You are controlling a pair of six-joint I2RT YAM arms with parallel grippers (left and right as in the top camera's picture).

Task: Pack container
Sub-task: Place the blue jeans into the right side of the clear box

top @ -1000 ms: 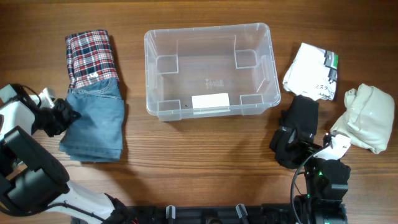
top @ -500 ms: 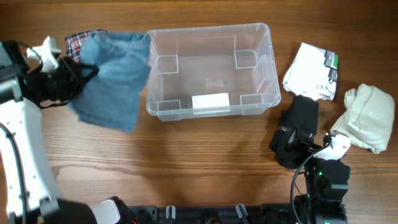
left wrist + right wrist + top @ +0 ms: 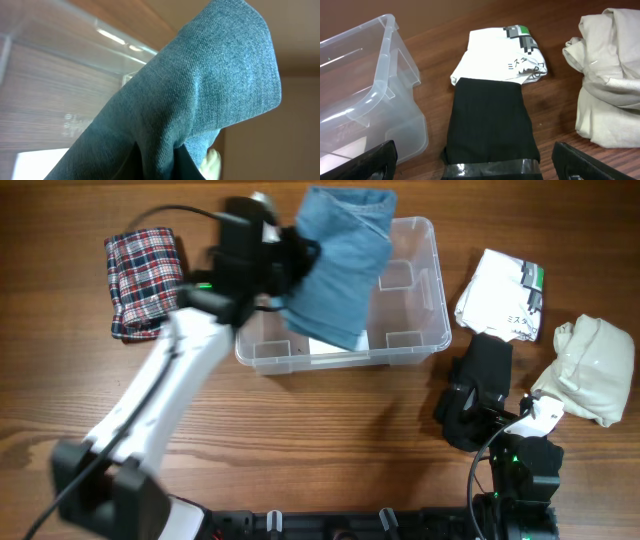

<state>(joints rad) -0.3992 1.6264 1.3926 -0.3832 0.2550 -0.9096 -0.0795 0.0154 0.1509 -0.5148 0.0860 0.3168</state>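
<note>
The clear, colourless rectangular plastic container (image 3: pixel 437 285) stands upright on the wooden table (image 3: pixel 330 440), its open top up and its long side running left to right. Rounded corners and a rolled rim show at its right end (image 3: pixel 365 100). The folded blue denim garment (image 3: pixel 340 265) I carry hangs over its middle, hiding most of the white label (image 3: pixel 30 165) on its base.

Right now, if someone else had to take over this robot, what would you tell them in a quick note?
Left gripper: shut on the blue denim garment, holding it above the container, not released.
Right gripper: open, empty, by the black folded garment.
Done: nothing visibly lying in the container; the denim hides part of its floor.
Left to do: drop the denim in, then pack the plaid garment on the container's left, and the white printed shirt, black garment and cream garment on its right.
</note>
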